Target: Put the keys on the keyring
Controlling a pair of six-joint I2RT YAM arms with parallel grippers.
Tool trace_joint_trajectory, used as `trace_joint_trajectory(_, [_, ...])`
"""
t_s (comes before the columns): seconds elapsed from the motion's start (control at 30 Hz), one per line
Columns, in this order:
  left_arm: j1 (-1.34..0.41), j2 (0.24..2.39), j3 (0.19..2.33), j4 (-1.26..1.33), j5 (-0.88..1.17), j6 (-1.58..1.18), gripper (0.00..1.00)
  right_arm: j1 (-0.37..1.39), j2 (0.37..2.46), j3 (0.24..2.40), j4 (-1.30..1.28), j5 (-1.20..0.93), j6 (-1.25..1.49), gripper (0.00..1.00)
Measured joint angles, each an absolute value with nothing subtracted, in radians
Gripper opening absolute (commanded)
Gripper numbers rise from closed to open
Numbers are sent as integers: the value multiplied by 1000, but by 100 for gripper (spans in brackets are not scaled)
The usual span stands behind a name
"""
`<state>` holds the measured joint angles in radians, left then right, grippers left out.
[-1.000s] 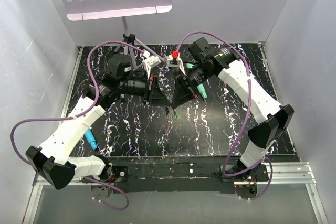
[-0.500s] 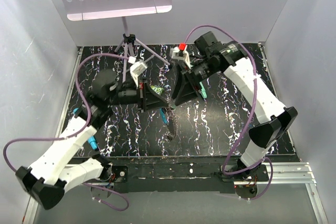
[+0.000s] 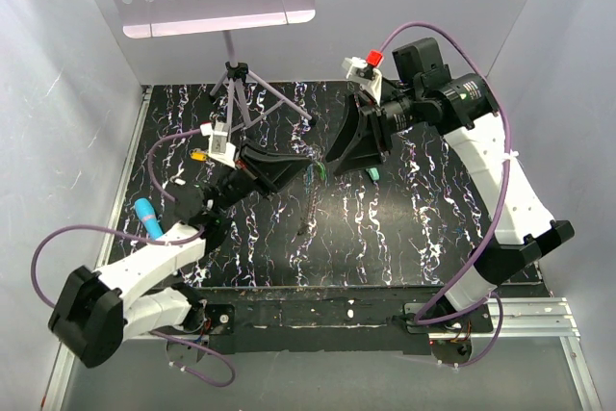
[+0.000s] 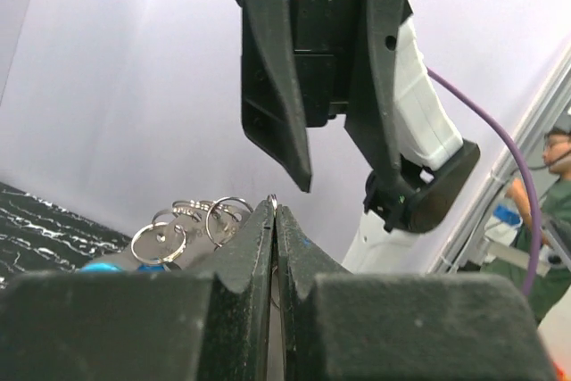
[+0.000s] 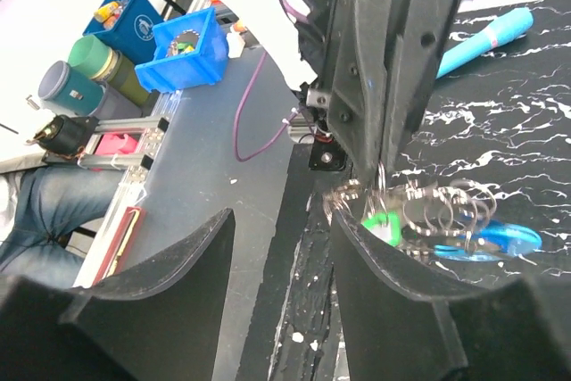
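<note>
Right arm has drawn back from the left since the earlier frame, and its jaws have parted.

Top view: left gripper (image 3: 300, 167) holds the keyring (image 3: 308, 201), which hangs over the table (image 3: 414, 228). Right gripper (image 3: 346, 163) stands near, empty.

Left wrist view: fingers pinched tight on a thin ring (image 4: 272, 199).

Right wrist view: fingers spread, gripping nothing. Light green key (image 5: 382, 226) and blue clasp (image 5: 492, 242) hang below the left claw.
</note>
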<state>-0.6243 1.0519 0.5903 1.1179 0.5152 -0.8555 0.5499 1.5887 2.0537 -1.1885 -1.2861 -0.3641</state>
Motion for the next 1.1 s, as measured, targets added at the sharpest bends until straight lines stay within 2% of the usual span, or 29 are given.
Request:
trace_joint_trajectory(0.2, [-707,1178,614,1228,421,-875,0,547,1589,2054,-1055,-1265,-210,52])
trace_joint_trajectory(0.43, [-719,1186,642,1275,406,-875,0,474,1573,2035,-948,-1245,-92,37])
trace_joint_trajectory(0.67, [-719,1186,656,1288,407,-875,0,439,1489,1900,-859,-1249,-1,37])
trace_joint_trajectory(1.1, [-720,1190,657,1288,408,-876,0,449,1481,1868,-783,-1257,71,38])
